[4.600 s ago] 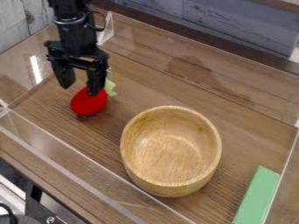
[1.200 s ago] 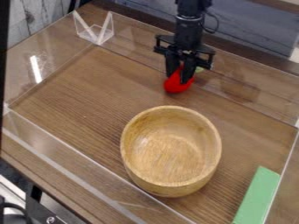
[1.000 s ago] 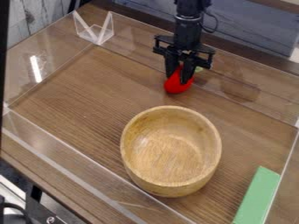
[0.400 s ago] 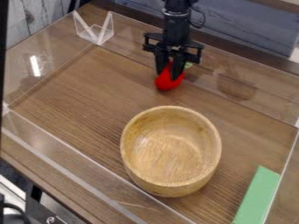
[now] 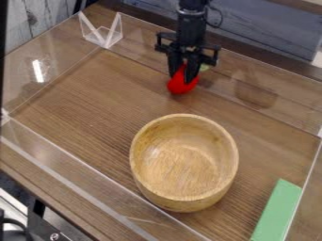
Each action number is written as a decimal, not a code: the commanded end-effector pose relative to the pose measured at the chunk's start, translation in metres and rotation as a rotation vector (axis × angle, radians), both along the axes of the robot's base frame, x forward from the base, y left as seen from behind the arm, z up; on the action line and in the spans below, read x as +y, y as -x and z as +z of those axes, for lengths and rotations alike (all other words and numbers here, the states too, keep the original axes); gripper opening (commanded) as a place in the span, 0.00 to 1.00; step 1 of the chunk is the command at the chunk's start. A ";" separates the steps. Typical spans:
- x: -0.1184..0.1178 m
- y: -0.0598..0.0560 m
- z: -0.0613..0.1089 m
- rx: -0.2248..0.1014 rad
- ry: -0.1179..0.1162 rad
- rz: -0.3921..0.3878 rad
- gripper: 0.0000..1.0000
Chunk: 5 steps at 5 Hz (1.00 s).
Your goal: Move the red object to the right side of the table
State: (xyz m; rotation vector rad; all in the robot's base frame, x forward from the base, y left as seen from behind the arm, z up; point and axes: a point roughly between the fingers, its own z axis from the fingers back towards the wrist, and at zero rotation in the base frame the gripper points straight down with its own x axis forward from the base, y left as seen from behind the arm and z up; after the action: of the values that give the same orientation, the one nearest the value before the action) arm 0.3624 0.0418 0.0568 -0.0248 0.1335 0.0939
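The red object (image 5: 184, 88), a small red toy strawberry, is at the far middle of the table (image 5: 88, 104), just beyond the wooden bowl. My gripper (image 5: 186, 78) points straight down over it, and its black fingers (image 5: 175, 68) are shut on the strawberry's upper part. Only the red lower half shows beneath the fingers; a bit of the leafy top peeks out to their right. I cannot tell whether the strawberry touches the tabletop or hangs just above it.
A round light wooden bowl (image 5: 185, 161) stands in the near middle. A flat green block (image 5: 280, 213) lies at the near right corner. A small clear acrylic stand (image 5: 101, 30) sits at the far left. Low clear walls (image 5: 63, 151) edge the table.
The gripper has carried the strawberry from the left side to the far middle. Within the last second both shifted slightly left and up in the picture, still gripped.
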 end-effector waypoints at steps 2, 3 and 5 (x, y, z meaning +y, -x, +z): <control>-0.063 -0.006 0.068 -0.160 -0.020 -0.076 0.00; -0.113 0.000 0.061 -0.150 -0.003 -0.121 1.00; -0.105 0.003 0.017 -0.122 -0.007 -0.044 0.00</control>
State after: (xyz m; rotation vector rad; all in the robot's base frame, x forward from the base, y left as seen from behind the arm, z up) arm 0.3543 -0.0643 0.0582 -0.0131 0.0617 0.0348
